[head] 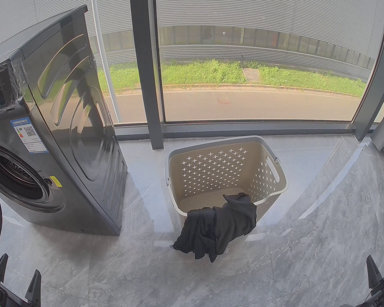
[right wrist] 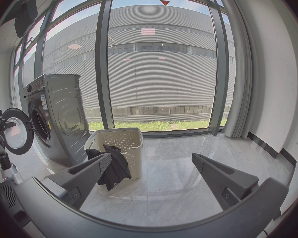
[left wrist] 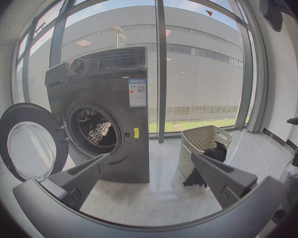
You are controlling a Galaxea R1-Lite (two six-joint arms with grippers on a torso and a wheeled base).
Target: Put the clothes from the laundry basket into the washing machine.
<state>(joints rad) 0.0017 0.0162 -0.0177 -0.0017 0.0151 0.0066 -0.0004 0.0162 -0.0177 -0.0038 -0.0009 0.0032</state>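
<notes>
Draping over the laundry basket (head: 213, 171), black clothes (head: 217, 229) (crumpled, limp)

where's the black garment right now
In the head view the black garment hangs over the near rim of the laundry basket, mostly down its outside wall. The basket stands on the floor to the right of the washing machine.

Drum opening (left wrist: 94, 131): unblocked; the door (left wrist: 31, 142) is swung wide to one side of the mouth.
Floor (head: 136, 252): a bare strip runs between the washing machine (head: 72, 128) and the laundry basket (head: 209, 167), and bare floor lies in front of both.
Basket top: open from above; a black garment (head: 217, 229) drapes over the near rim and down the outer wall.
Far side: the window pillar (head: 146, 65) and glass stand behind the basket.
</notes>
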